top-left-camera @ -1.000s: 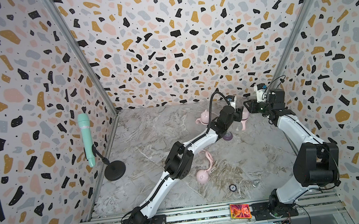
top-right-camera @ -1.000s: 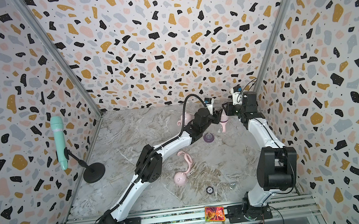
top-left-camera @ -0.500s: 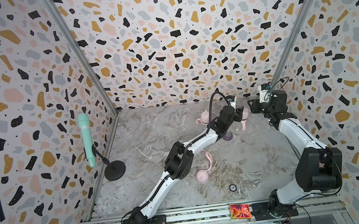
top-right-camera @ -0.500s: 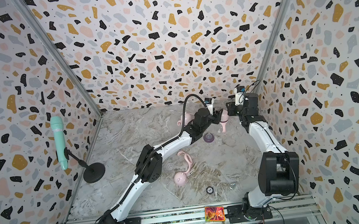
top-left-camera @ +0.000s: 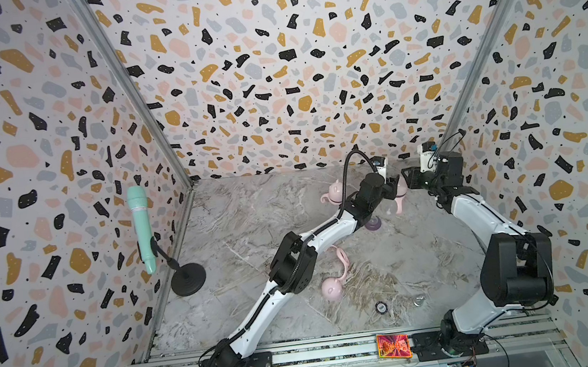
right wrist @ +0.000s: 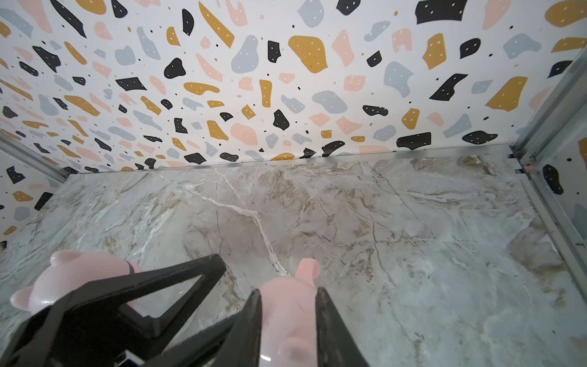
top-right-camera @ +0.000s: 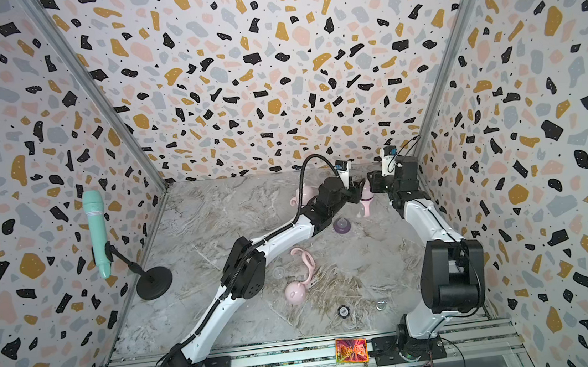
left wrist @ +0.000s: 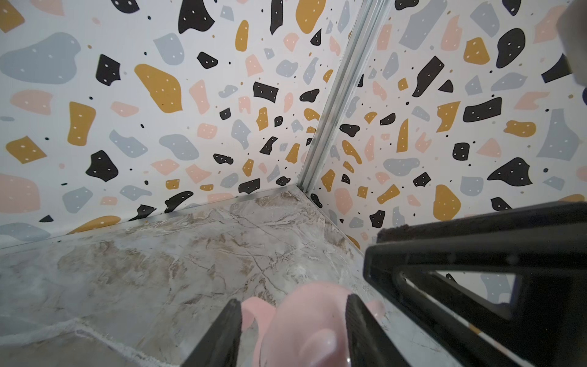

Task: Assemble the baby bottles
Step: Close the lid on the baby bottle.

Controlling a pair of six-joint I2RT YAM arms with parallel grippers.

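A baby bottle (top-left-camera: 400,191) (top-right-camera: 366,193) with a pink eared cap (left wrist: 305,327) (right wrist: 287,324) is held near the back right corner. My left gripper (top-left-camera: 393,185) (left wrist: 293,300) is shut on it from the left, one finger against its pink handle. From the right, my right gripper (top-left-camera: 406,179) (right wrist: 287,291) is beside the same cap, part open and not holding it. A second capped bottle (top-left-camera: 334,190) (right wrist: 73,279) stands just left of them. On the floor lie a purple teat collar (top-left-camera: 373,223), a pink handle ring (top-left-camera: 343,257) and a loose pink cap (top-left-camera: 331,289).
A mint-green microphone (top-left-camera: 140,226) stands on its black base (top-left-camera: 188,279) by the left wall. A small black disc (top-left-camera: 381,307) and a metal ring (top-left-camera: 418,301) lie near the front. The back and right walls are close to both grippers.
The right arm's wrist has shifted slightly at the held bottle. Only the left grip holds, and the left arm and the loose parts have not moved.
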